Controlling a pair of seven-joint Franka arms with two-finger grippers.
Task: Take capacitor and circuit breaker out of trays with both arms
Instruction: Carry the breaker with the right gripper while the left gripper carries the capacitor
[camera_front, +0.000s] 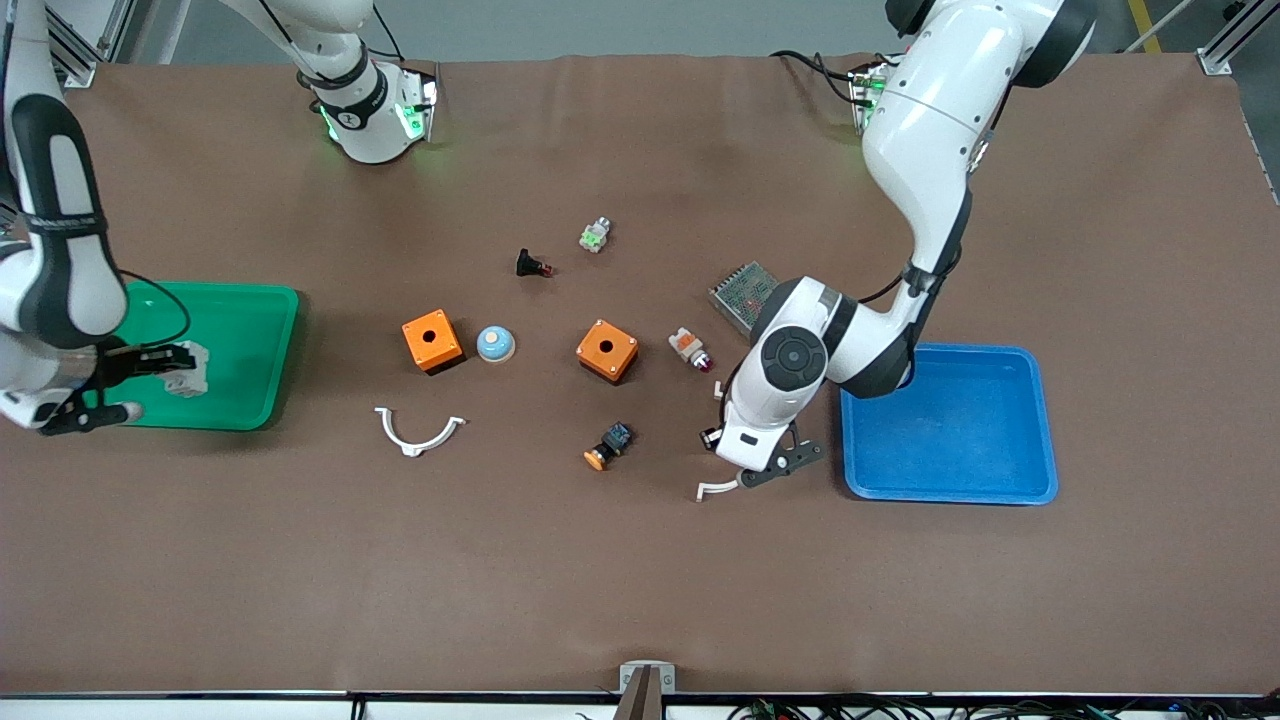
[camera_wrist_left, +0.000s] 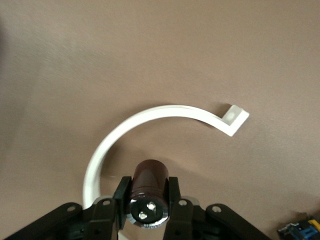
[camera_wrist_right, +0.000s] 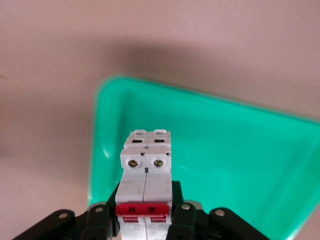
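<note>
My left gripper (camera_front: 768, 468) is shut on the capacitor (camera_wrist_left: 148, 182), a dark cylinder with two pale marks on its end, held between the fingers (camera_wrist_left: 122, 192). It is over a white curved bracket (camera_wrist_left: 150, 115) beside the blue tray (camera_front: 950, 492). In the front view the hand hides the capacitor. My right gripper (camera_front: 172, 374) is shut on the breaker (camera_wrist_right: 146, 172), a white block with a red lever bar and two screw holes. It holds the breaker (camera_front: 188, 372) over the green tray (camera_wrist_right: 240, 150).
On the table between the trays are two orange boxes (camera_front: 432, 340) (camera_front: 607, 350), a blue dome (camera_front: 495, 343), a second white bracket (camera_front: 418, 432), an orange-capped button (camera_front: 608, 445), a white-orange red-tipped part (camera_front: 690, 348), a black red-tipped part (camera_front: 532, 265) and a grey board (camera_front: 742, 290).
</note>
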